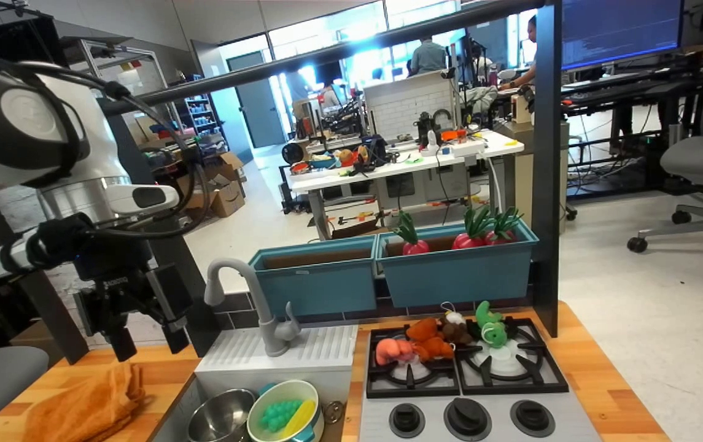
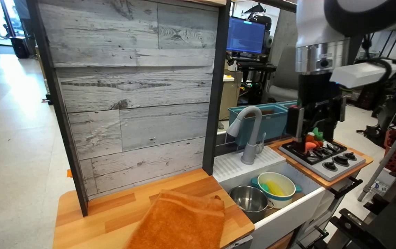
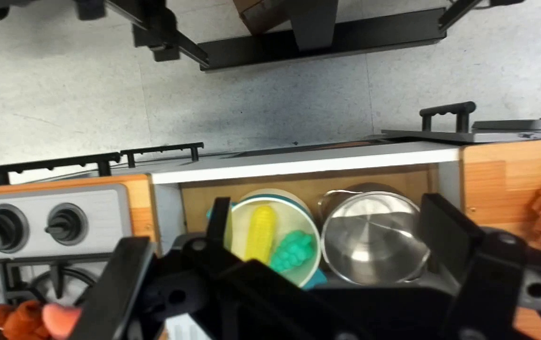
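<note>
My gripper hangs in the air above the counter and sink, jaws wide apart, holding nothing. In the wrist view its fingers frame two pots in the sink below, touching neither. A white pot with teal handles contains a yellow corn cob and a green grape bunch. Beside it stands a shiny metal pot, with no food visible inside. An orange towel lies crumpled on the wooden counter next to the sink. Several plush toys rest on the stove burners.
A grey faucet rises behind the sink. Teal planters line the back, the farther one bearing red radishes. A black post and a wood-look panel edge the counter. Stove knobs face front.
</note>
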Robot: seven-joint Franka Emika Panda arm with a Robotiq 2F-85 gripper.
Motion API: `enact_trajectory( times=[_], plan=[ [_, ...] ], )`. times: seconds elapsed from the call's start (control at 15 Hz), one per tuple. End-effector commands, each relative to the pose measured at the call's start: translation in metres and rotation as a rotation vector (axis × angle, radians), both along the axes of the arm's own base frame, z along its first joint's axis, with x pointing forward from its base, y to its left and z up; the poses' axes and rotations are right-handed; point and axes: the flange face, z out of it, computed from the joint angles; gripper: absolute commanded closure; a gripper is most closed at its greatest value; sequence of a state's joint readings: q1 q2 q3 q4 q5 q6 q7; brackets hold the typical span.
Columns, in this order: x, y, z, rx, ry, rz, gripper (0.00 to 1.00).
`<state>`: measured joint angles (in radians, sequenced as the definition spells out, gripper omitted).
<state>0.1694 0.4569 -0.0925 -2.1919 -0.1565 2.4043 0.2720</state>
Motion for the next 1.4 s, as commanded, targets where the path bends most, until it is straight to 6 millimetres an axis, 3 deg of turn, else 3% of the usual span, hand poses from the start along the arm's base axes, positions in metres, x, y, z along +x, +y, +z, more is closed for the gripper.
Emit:
enact_trajectory(
  times=[0.0, 0.2, 0.33, 0.4, 0.47, 0.67, 0.8, 0.93, 1.33],
  plan=[
    [0.027, 0.086, -0.025, -0.035, -0.013, 0.051, 0.00],
    [0.048, 0.149, -0.058, -0.113, -0.044, 0.065, 0.00],
    [0.054, 0.175, -0.083, -0.141, -0.019, 0.060, 0.00],
    [0.059, 0.183, -0.092, -0.094, 0.031, 0.080, 0.00],
    [0.038, 0.177, -0.074, -0.098, -0.013, 0.075, 0.00],
    [0.050, 0.186, -0.099, -0.107, 0.010, 0.082, 0.00],
    [0.052, 0.180, -0.099, -0.103, -0.004, 0.062, 0.00],
    [0.050, 0.189, -0.099, -0.090, -0.005, 0.094, 0.00],
    [0.045, 0.267, -0.112, -0.012, -0.025, 0.206, 0.00]
  ],
)
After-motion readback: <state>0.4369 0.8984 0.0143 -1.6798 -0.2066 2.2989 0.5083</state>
